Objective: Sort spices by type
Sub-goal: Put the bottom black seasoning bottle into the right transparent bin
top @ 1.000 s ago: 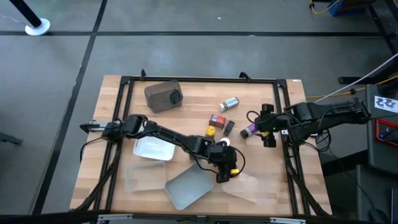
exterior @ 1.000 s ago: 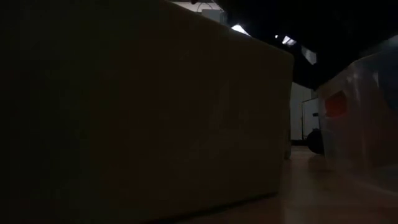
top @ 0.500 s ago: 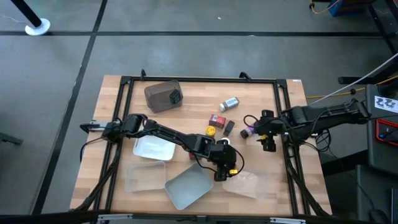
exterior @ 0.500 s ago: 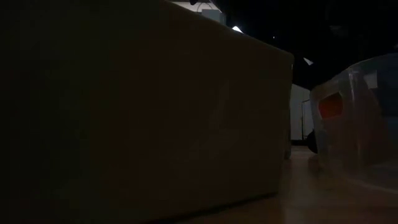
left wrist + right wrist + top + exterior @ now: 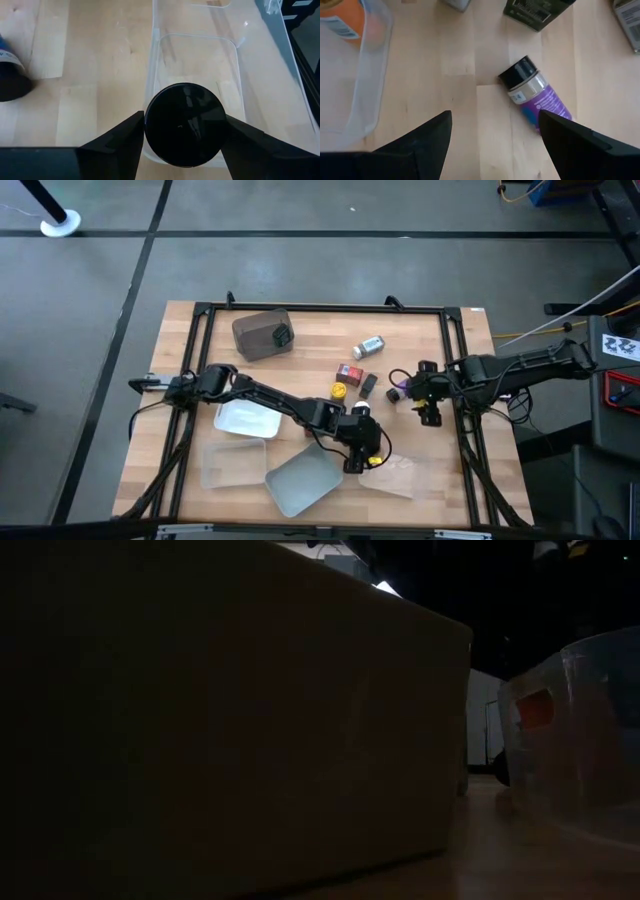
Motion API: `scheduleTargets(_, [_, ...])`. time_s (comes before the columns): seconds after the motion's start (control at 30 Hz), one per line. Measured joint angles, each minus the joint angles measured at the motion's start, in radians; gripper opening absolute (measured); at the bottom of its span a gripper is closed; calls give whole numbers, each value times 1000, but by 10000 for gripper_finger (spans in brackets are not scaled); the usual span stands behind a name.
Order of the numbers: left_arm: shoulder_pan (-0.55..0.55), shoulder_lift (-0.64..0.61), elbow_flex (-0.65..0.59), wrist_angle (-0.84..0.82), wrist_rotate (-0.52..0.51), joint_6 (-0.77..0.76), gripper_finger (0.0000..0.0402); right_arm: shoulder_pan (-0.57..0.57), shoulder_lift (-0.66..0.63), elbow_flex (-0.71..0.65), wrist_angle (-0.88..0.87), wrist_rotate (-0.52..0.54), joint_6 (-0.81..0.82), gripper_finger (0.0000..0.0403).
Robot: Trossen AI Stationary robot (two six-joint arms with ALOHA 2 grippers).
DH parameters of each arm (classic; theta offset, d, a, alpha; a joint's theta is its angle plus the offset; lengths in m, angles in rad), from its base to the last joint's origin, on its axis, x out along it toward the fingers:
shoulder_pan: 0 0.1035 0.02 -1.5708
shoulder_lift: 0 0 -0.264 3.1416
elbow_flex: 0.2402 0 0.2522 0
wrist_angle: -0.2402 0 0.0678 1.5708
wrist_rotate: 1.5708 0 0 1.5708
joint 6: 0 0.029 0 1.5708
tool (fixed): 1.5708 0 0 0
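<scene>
The left claw [image 5: 364, 461] sits lower centre of the overhead frame, above the end of the clear tray [image 5: 235, 70]; its fingers [image 5: 117, 142] flank a jar with a round black lid [image 5: 184, 124], and whether they grip it or have let go cannot be told. The right claw [image 5: 492, 145] hangs open and empty at centre right, over a purple jar with a black cap [image 5: 532, 92] lying on its side on the tabletop [image 5: 310, 340]. Left of that jar lie a black box [image 5: 368, 384], a red box [image 5: 349, 372], a yellow-lidded jar [image 5: 339, 390] and, above them, a silver jar [image 5: 368, 346].
</scene>
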Motion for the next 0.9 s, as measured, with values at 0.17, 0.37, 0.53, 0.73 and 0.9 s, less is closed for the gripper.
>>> scheduleTargets(0.17, [-4,0,0,5,1,4,225,0,0,-1,2,-17,0,294])
scheduleTargets(0.37, [-6,2,-1,52,2,2,225,0,0,-1,35,-17,-1,294])
scheduleTargets(0.53, [-6,2,-1,57,5,2,225,0,0,-1,41,-17,-1,294])
scheduleTargets(0.73, [-6,2,-1,57,4,2,225,0,0,-1,41,-17,-1,294])
scheduleTargets(0.9, [-7,2,-11,64,-2,2,226,0,0,-1,40,-17,-1,294])
